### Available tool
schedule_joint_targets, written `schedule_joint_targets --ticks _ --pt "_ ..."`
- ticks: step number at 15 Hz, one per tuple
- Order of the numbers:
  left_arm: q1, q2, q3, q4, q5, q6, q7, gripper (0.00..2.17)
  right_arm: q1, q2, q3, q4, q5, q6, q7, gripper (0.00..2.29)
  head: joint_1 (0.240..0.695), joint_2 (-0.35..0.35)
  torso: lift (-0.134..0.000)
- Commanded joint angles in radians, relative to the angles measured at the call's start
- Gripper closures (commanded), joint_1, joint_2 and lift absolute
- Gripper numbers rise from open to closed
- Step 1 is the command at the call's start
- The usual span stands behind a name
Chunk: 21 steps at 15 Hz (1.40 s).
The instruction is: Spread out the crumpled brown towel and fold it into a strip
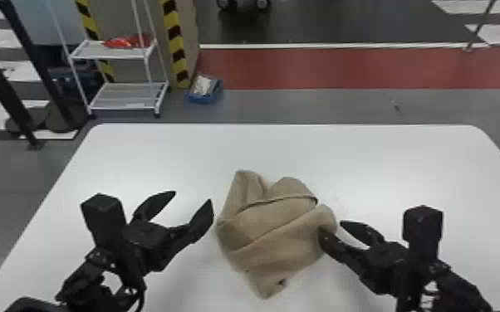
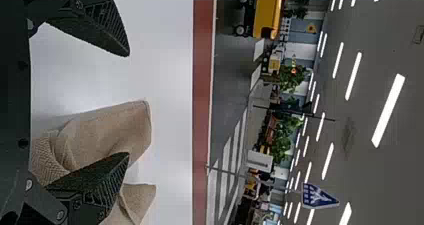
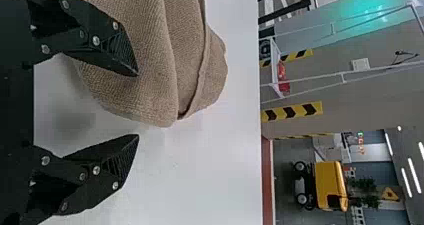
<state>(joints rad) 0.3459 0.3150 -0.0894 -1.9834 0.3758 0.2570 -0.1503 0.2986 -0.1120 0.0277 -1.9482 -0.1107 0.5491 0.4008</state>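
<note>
Head view downward, 2 wrist views closer

Desk (image 1: 170, 157): white, flat top, far corners rounded.
Towel (image 1: 274, 224): brown, crumpled, lying directly on the white top (several folds overlap, with a narrow corner pointing toward the robot).

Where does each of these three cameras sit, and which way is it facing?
Head view: on the robot's head, facing forward and down at the white table and brown towel; left gripper and right gripper show.
Left wrist view: on that wrist, facing past its open fingers across the table.
Right wrist view: likewise, past its own open fingers.
Shared: towel and table, in all three.
</note>
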Motion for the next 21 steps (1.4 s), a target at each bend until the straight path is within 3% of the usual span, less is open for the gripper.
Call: schedule_joint_targets --ticks 1,2,3,10,14,17,19,21 --pt "-0.001 -0.001 0.000 0.000 -0.001 0.000 0.000 0.20 -0.007 0.000 0.000 0.009 -0.023 0.009 0.013 1.44 0.695 0.039 -0.123" --pt "-0.001 -0.001 0.000 0.000 -0.001 0.000 0.000 0.20 0.002 0.000 0.000 -0.001 -0.034 -0.007 0.015 1.97 0.695 0.040 -0.123" --pt "-0.001 -0.001 0.000 0.000 -0.003 0.003 0.000 0.20 0.011 -0.002 0.000 -0.024 -0.034 -0.007 0.015 2.02 0.695 0.044 -0.123" --pt "-0.002 -0.001 0.000 0.000 -0.001 0.000 0.011 0.20 0.062 0.000 0.006 -0.327 -0.103 0.082 0.012 2.02 0.695 0.067 -0.123" --pt "0.002 -0.001 0.004 0.001 0.000 -0.015 0.014 0.20 -0.124 0.003 0.021 -0.482 -0.202 0.322 -0.053 2.02 0.695 0.100 -0.123" --pt "0.004 0.001 0.004 0.005 0.000 -0.015 0.015 0.20 -0.257 0.026 0.054 -0.537 -0.216 0.377 -0.125 2.02 0.695 0.120 -0.123" --pt "0.004 0.003 0.004 0.009 0.000 -0.018 0.015 0.20 -0.292 0.051 0.063 -0.555 -0.224 0.343 -0.157 2.02 0.695 0.129 -0.123" --pt "0.004 0.004 0.008 0.012 0.000 -0.025 0.015 0.20 -0.280 0.040 0.046 -0.555 -0.222 0.171 -0.172 2.02 0.684 0.135 -0.123"
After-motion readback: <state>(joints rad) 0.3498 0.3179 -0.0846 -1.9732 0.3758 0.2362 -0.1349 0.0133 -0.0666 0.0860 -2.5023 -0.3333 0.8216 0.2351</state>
